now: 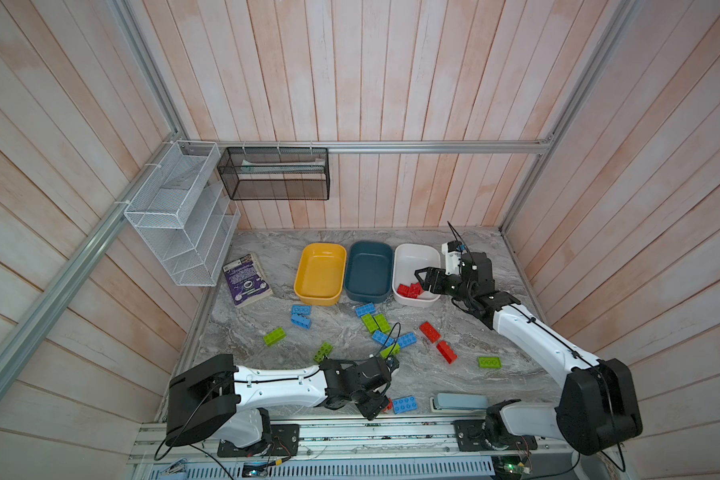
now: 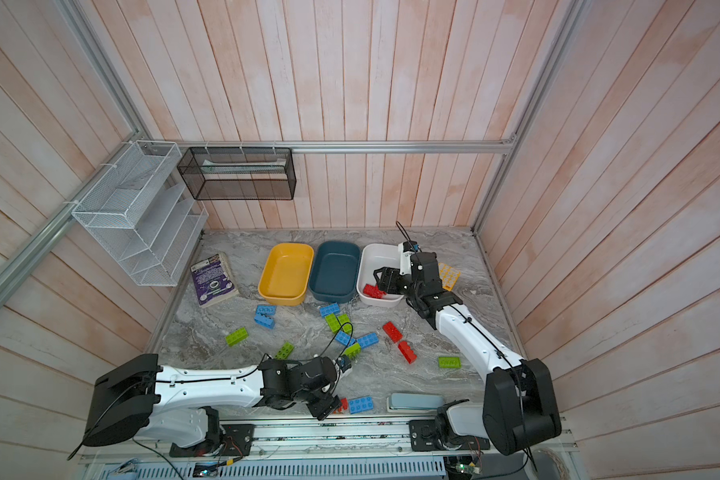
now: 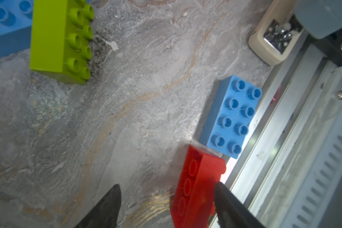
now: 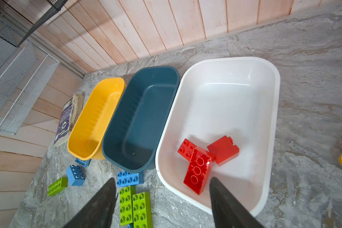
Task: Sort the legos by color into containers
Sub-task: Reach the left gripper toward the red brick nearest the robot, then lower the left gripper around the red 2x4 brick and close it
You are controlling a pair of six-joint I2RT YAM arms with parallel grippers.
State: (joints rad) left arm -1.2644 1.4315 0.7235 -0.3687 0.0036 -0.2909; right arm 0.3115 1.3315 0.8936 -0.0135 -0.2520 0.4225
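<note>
Top views: red, blue and green legos (image 1: 429, 331) lie scattered on the marble tabletop (image 1: 341, 328) in front of the yellow container (image 1: 321, 274), teal container (image 1: 368, 270) and white container (image 1: 412, 259).

Left wrist view: the left end effector (image 3: 166, 185), jaws apart, straddles a red lego (image 3: 195, 187) just beside a blue lego (image 3: 231, 116).

Right wrist view: the right end effector (image 4: 162, 178) hangs released and empty above the white container's near rim, with three red legos (image 4: 197, 171) inside.
</note>
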